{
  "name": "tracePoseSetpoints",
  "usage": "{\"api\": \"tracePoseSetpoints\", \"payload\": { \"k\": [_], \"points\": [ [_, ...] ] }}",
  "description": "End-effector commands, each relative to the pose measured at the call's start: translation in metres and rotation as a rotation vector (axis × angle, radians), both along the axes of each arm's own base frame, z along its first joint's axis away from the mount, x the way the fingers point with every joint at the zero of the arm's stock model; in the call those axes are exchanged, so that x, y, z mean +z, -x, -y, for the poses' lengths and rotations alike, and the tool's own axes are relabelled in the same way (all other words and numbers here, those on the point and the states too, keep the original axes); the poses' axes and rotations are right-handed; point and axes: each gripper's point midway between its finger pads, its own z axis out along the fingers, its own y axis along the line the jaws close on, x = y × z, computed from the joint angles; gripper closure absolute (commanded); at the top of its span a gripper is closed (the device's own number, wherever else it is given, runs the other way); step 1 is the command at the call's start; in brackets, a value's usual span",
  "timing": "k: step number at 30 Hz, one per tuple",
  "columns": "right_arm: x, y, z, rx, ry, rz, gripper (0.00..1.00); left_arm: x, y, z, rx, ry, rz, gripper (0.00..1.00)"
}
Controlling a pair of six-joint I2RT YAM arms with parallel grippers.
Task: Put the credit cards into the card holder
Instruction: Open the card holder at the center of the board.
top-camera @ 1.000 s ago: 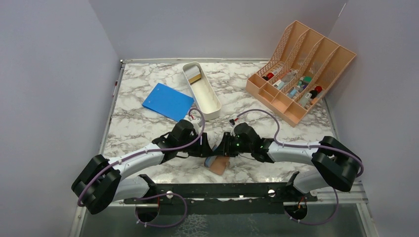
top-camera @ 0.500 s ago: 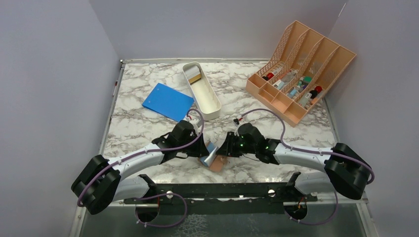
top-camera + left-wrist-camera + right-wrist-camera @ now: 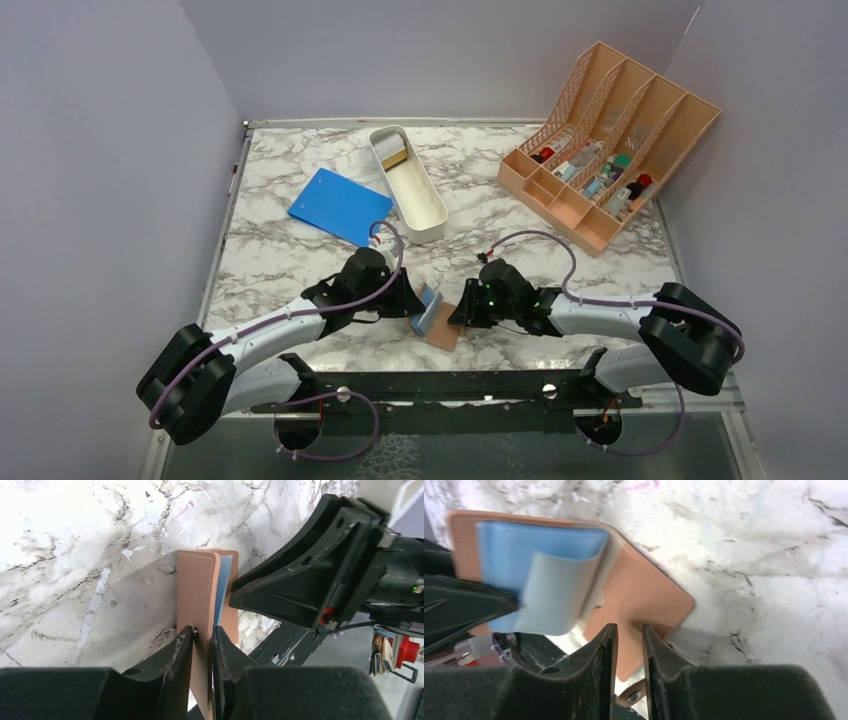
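Operator: Left claw (image 3: 204,630) status?
Technician: It was clamped on one brown flap of the card holder (image 3: 197,590), raising that flap.
Operator: Right claw (image 3: 630,627)?
Technician: It was part open over the other flap, and the pale blue lining was exposed. The card holder sat at 6 o'clock on the table (image 3: 300,260), between both claws.

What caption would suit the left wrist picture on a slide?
Left gripper pinches one flap of the brown card holder over the marble table.

Behind the small brown leather card holder (image 3: 437,322) at lower centre stands a long white tray (image 3: 432,228), between a flat blue notebook (image 3: 340,206) and a peach lattice organiser (image 3: 575,210).
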Motion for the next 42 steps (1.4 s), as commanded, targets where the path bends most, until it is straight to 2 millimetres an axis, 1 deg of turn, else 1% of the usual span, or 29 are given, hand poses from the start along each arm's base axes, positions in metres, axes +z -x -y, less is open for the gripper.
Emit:
{"api": "tracePoseSetpoints", "payload": {
  "k": [1, 4, 6, 7, 11, 12, 14, 16, 17, 19, 20, 21, 22, 24, 25, 26, 29, 32, 33, 34, 36, 38, 40, 42],
  "points": [
    [-0.017, -0.005, 0.011, -0.030, 0.053, 0.026, 0.71, 0.006, 0.000, 0.000, 0.001, 0.020, 0.029, 0.76],
    [-0.022, -0.005, 0.014, -0.034, 0.066, 0.026, 0.72, 0.007, -0.001, -0.002, 0.004, 0.018, 0.047, 0.75],
    [-0.023, -0.004, 0.015, -0.033, 0.069, 0.028, 0.72, 0.003, -0.003, -0.005, 0.013, -0.006, 0.051, 0.80],
    [-0.022, -0.005, 0.015, -0.033, 0.067, 0.030, 0.72, 0.001, -0.003, -0.006, 0.011, -0.018, 0.051, 0.80],
    [-0.022, -0.004, 0.015, -0.030, 0.066, 0.034, 0.72, -0.005, -0.003, -0.008, 0.000, -0.046, 0.043, 0.78],
    [-0.022, -0.005, 0.015, -0.031, 0.066, 0.036, 0.72, -0.005, -0.003, -0.007, -0.003, -0.047, 0.047, 0.80],
    [-0.021, -0.005, 0.014, -0.029, 0.060, 0.040, 0.72, -0.007, -0.002, -0.007, -0.012, -0.051, 0.046, 0.89],
    [-0.020, -0.005, 0.014, -0.025, 0.053, 0.043, 0.72, -0.006, -0.001, -0.006, -0.024, -0.045, 0.047, 0.90],
    [-0.020, -0.005, 0.013, -0.020, 0.051, 0.044, 0.72, -0.003, -0.001, -0.004, -0.032, -0.032, 0.050, 0.89],
    [-0.019, -0.005, 0.012, -0.013, 0.048, 0.048, 0.72, 0.002, 0.001, 0.001, -0.050, -0.002, 0.050, 0.78],
    [-0.019, -0.005, 0.011, -0.011, 0.048, 0.050, 0.72, 0.005, 0.002, 0.004, -0.060, 0.020, 0.053, 0.74],
    [-0.019, -0.005, 0.011, -0.010, 0.047, 0.051, 0.72, 0.009, 0.004, 0.006, -0.071, 0.041, 0.054, 0.72],
    [-0.018, -0.006, 0.010, -0.010, 0.045, 0.052, 0.71, 0.011, 0.005, 0.009, -0.080, 0.060, 0.056, 0.73],
    [-0.018, -0.006, 0.010, -0.012, 0.047, 0.053, 0.71, 0.017, 0.009, 0.014, -0.110, 0.101, 0.061, 0.89],
    [-0.018, -0.007, 0.010, -0.013, 0.049, 0.054, 0.71, 0.017, 0.009, 0.014, -0.113, 0.106, 0.063, 0.95],
    [-0.019, -0.007, 0.010, -0.012, 0.049, 0.055, 0.71, 0.017, 0.009, 0.014, -0.113, 0.104, 0.065, 0.99],
    [-0.019, -0.009, 0.009, -0.012, 0.050, 0.058, 0.71, 0.011, 0.009, 0.013, -0.114, 0.083, 0.058, 1.00],
    [-0.018, -0.009, 0.007, -0.009, 0.050, 0.060, 0.71, 0.009, 0.009, 0.013, -0.117, 0.081, 0.051, 1.00],
    [-0.016, -0.009, 0.007, -0.008, 0.051, 0.059, 0.70, 0.005, 0.008, 0.010, -0.103, 0.061, 0.043, 1.00],
    [-0.001, -0.010, 0.007, -0.007, 0.060, 0.055, 0.66, -0.004, -0.004, -0.004, -0.024, -0.044, 0.052, 1.00],
    [0.019, -0.013, 0.007, -0.013, 0.040, 0.085, 0.61, -0.010, -0.007, -0.016, 0.017, -0.118, 0.048, 1.00],
    [0.044, -0.023, 0.005, -0.030, 0.017, 0.156, 0.56, -0.007, -0.012, -0.023, 0.048, -0.149, 0.061, 1.00],
    [0.067, -0.041, 0.005, -0.062, 0.031, 0.243, 0.50, -0.003, -0.015, -0.027, 0.071, -0.170, 0.077, 1.00],
    [0.084, -0.062, 0.003, -0.083, 0.084, 0.317, 0.43, 0.002, -0.018, -0.031, 0.089, -0.182, 0.092, 1.00]
  ]
}}
